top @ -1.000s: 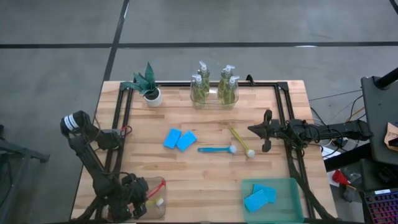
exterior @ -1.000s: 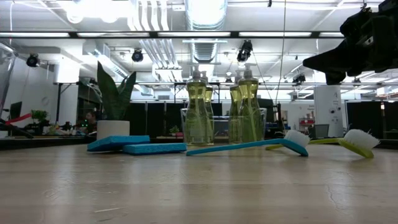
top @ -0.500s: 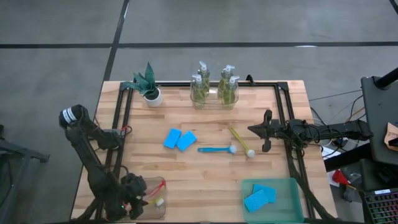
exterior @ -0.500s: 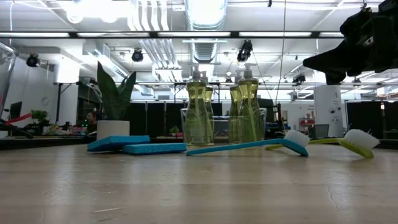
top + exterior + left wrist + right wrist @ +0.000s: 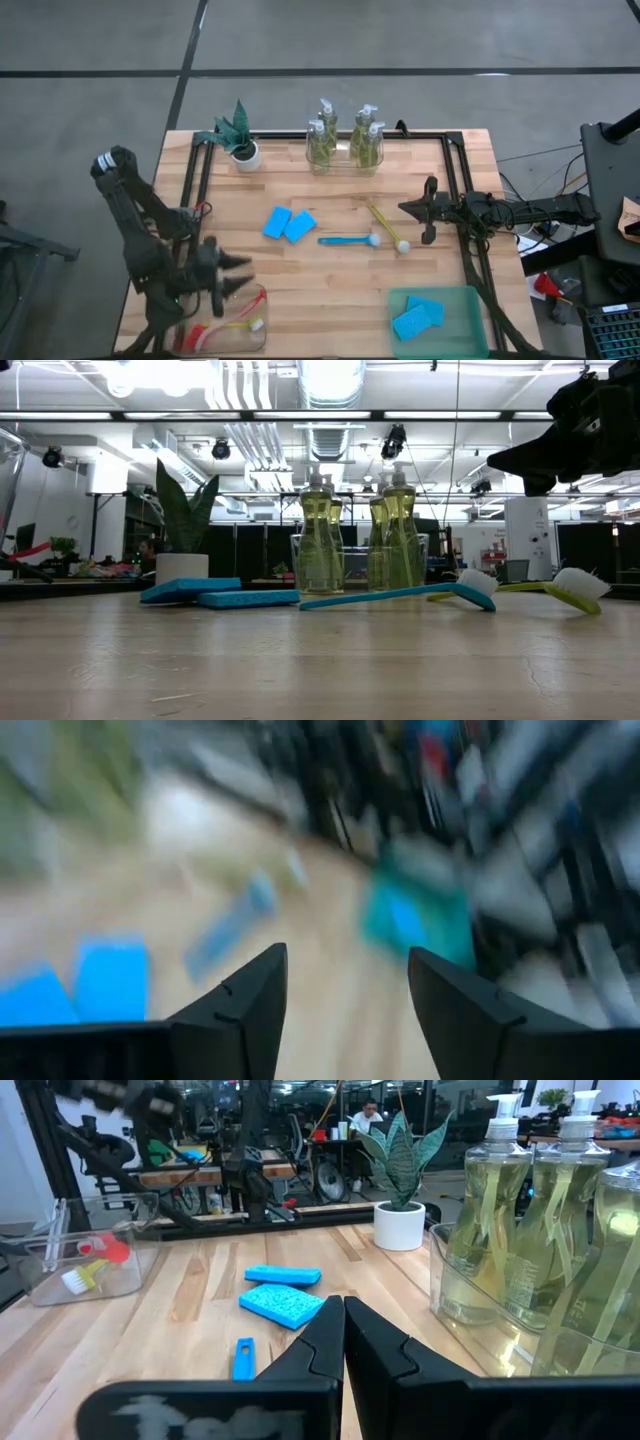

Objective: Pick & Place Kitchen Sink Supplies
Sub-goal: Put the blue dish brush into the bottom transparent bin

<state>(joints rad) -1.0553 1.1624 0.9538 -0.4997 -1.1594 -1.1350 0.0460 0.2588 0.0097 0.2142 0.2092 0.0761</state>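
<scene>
My left gripper (image 5: 242, 276) (image 5: 345, 1000) is open and empty, hovering at the far edge of a clear bin (image 5: 238, 300) near the table's near-left corner. A red brush (image 5: 205, 333) and a yellow-handled brush (image 5: 245, 324) lie in that bin. My right gripper (image 5: 404, 208) (image 5: 343, 1312) is shut and empty, held above the table just right of the yellow brush (image 5: 386, 226). The blue brush (image 5: 348, 240) (image 5: 400, 596) and two blue sponges (image 5: 288, 224) lie flat mid-table. Soap bottles (image 5: 345, 142) stand in a clear holder at the far edge.
A teal bin (image 5: 470, 300) at the near right holds two more blue sponges (image 5: 418, 318). A potted plant (image 5: 240, 140) stands at the far left. Black rails (image 5: 196, 190) run along both table sides. Bare wood lies between the clear bin and the teal bin.
My left gripper has come up out of the clear bin and moved toward the far edge and a little right, now pointing toward the table's right. The red brush now shows lying in the bin. My right arm has kept still.
</scene>
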